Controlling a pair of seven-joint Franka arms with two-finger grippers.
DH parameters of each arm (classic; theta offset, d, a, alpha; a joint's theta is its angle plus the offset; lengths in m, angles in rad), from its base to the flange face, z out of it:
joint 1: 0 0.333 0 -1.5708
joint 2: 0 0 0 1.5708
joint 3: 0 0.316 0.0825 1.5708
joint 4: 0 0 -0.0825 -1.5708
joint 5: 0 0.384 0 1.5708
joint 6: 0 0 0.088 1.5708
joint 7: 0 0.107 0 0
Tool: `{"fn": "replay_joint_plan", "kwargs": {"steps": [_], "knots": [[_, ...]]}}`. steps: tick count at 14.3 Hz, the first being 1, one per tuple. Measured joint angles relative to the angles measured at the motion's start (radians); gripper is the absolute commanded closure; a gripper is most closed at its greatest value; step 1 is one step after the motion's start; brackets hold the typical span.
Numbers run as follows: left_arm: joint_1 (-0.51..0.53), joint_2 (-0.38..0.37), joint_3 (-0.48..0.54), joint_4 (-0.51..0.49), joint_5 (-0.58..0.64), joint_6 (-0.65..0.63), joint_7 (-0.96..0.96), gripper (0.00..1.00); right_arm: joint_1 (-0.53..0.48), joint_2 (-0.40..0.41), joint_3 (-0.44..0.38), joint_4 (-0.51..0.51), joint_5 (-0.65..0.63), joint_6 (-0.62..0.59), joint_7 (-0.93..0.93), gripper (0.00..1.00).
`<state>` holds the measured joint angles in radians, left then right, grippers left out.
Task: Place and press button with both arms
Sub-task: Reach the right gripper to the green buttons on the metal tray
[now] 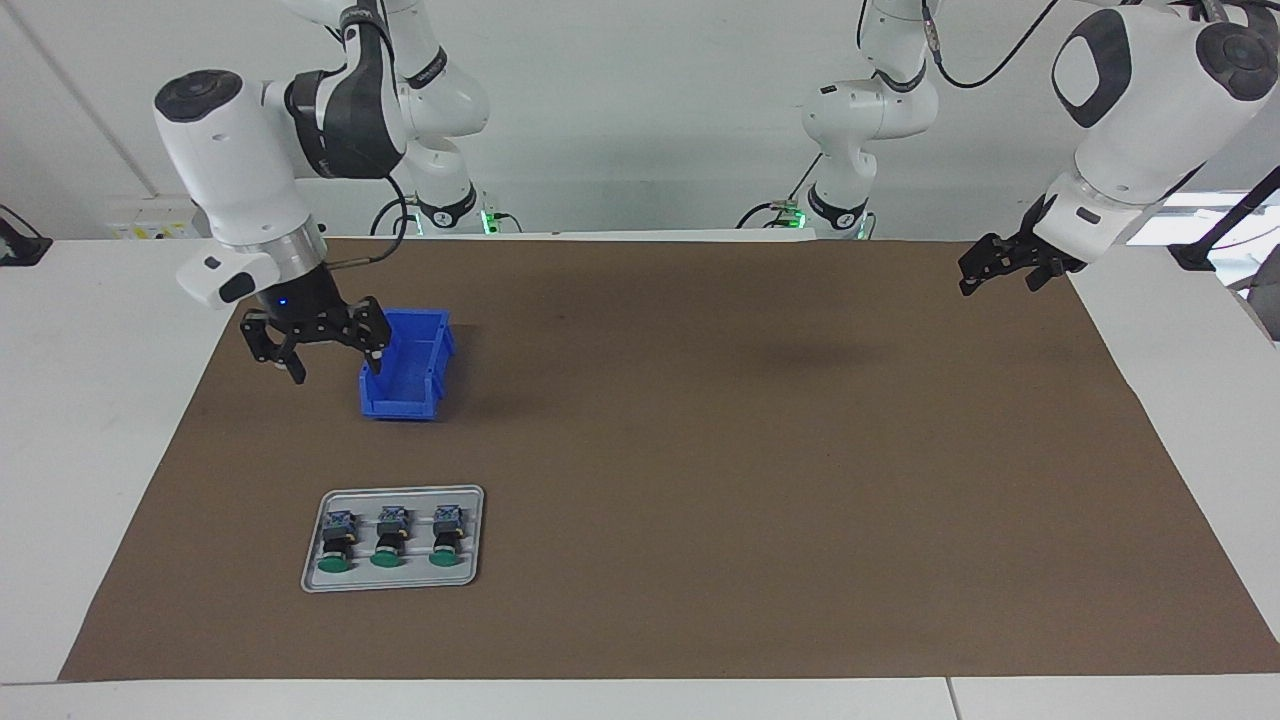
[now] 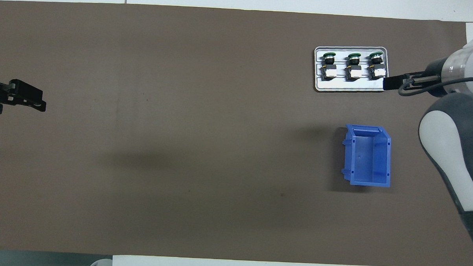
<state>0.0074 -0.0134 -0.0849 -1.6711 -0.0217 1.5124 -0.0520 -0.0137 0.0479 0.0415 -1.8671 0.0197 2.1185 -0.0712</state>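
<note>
Three green-capped buttons (image 1: 388, 538) lie in a row on a small grey tray (image 1: 316, 571), at the right arm's end of the table and farther from the robots than the blue bin (image 1: 408, 366). None has been lifted — all three are on their sides, caps pointing away from the robots. The bin looks empty in the overhead view.

The right gripper (image 1: 312, 342) hangs in the air just beside the tray, jaws spread wide, nothing in them. It is not over the tray. The left gripper (image 1: 1003, 263) waits at the left arm's end of the brown mat (image 1: 760, 480), raised, fingers also wide, holding nothing.

Step in hand, judged: the very start — the approach to pick a button. Next move calls for the right gripper to travel out over the tray, line up over one button and come down so its fingers straddle the black collar without knocking the neighbours, which sit close together.
</note>
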Motion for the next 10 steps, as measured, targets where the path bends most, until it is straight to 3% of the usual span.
{"fn": "replay_joint_plan", "kwargs": {"steps": [4, 10], "knots": [[0.0, 0.0, 0.0, 0.0, 0.0, 0.0, 0.0, 0.0, 0.051, 0.114, 0.02, -0.001, 0.0, 0.09, 0.135, 0.07], [0.0, 0.0, 0.0, 0.0, 0.0, 0.0, 0.0, 0.0, -0.013, 0.243, 0.052, 0.065, 0.0, 0.023, 0.123, 0.06]]}}
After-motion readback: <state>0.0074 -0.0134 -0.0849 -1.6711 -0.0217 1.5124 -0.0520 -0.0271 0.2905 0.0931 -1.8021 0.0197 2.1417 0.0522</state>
